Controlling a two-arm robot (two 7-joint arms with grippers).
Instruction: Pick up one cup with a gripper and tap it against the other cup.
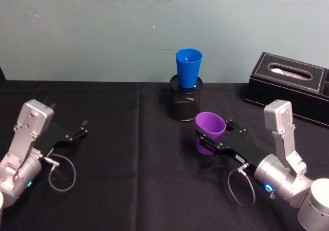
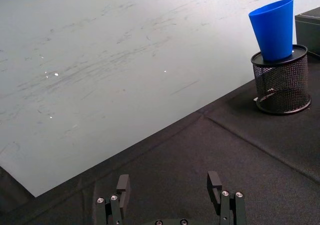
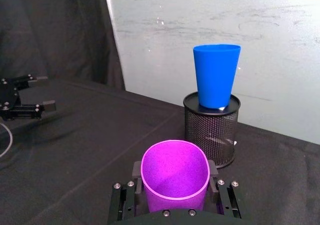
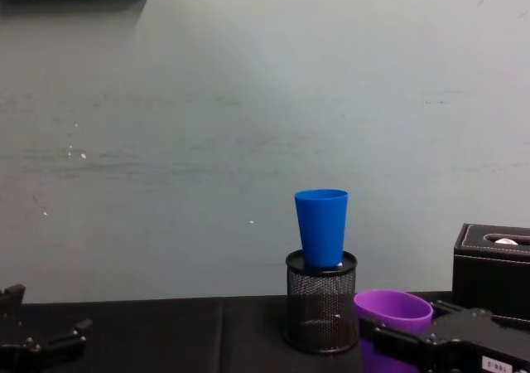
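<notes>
R pincer [image 1: 204, 140] grips purple cup [image 1: 211, 126] by its sides, upright, just front-right of mesh pen holder [image 1: 185, 103], apart from blue cup [image 1: 188, 66] standing on holder's top. L pincer [image 1: 81, 128] rests wide open at left of black surface [image 1: 128, 164].

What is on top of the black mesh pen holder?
The blue cup stands upright on the pen holder's closed top. The holder's inside can be seen through the mesh. The right claw holds the purple cup nearby.
</notes>
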